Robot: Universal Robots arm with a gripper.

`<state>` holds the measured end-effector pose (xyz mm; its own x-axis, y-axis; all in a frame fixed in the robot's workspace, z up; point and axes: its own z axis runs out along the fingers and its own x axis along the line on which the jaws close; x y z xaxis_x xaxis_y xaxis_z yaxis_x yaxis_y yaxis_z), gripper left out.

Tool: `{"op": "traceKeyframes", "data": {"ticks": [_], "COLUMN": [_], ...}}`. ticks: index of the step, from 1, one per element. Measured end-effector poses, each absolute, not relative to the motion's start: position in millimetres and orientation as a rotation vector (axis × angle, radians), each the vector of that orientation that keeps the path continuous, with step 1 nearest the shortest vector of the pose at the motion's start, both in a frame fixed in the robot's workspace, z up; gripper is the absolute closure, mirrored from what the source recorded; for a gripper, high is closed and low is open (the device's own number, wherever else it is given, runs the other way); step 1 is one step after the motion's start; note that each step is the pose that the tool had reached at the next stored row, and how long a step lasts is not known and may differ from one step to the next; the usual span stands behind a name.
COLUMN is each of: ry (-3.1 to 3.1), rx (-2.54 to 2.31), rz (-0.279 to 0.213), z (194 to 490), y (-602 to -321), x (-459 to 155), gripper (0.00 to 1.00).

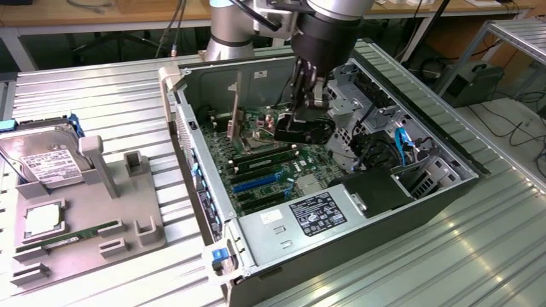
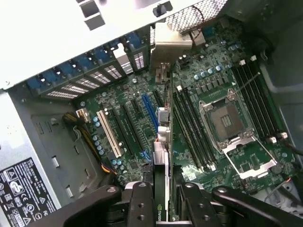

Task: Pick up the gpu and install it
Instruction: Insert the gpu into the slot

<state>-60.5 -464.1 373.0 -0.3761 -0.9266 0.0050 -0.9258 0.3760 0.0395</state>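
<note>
Working inside the open case (image 1: 367, 256), which lies on its side on the ribbed table (image 1: 128, 83). Room is tight: rear wall (image 2: 61, 92) with its row of blue slot clips on one side, drive cage (image 1: 350, 102) and cables (image 1: 401, 144) on the exterior view's right, power supply (image 1: 318, 214) at the near end. We see free air straight above the motherboard (image 2: 199, 80); the arm comes in through the open top.

Gripper (image 2: 164, 189) is clamped on the gpu (image 2: 162, 127), one finger (image 2: 142, 203) on each face, jaws narrowed to the card's thickness. In the exterior view the gripper (image 1: 300, 131) sits high, about level with the case's open top, over the board's middle.

From the wrist we see the gpu edge-on: thin dark-green card, silvery connector blocks along it, beige metal bracket (image 2: 170, 42) at the far end, just beside the rear wall. It runs between the blue slot (image 2: 150, 111) and the memory slots (image 2: 187, 123), with the CPU socket (image 2: 227, 118) further off. We can't tell whether its lower edge touches the board.

Outside the case, on the exterior view's left: hard drive (image 1: 43, 157) and memory stick (image 1: 73, 235) in a grey fixture (image 1: 128, 217), well apart from the gripper.
</note>
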Motion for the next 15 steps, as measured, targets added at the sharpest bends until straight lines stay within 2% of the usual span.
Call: {"op": "traceKeyframes", "data": {"ticks": [15], "ry": [-2.357], "rx": [2.071], "rz": [-0.089], "z": [370.8], "y": [-464.0], "x": [-60.5], "gripper": [0.74]}}
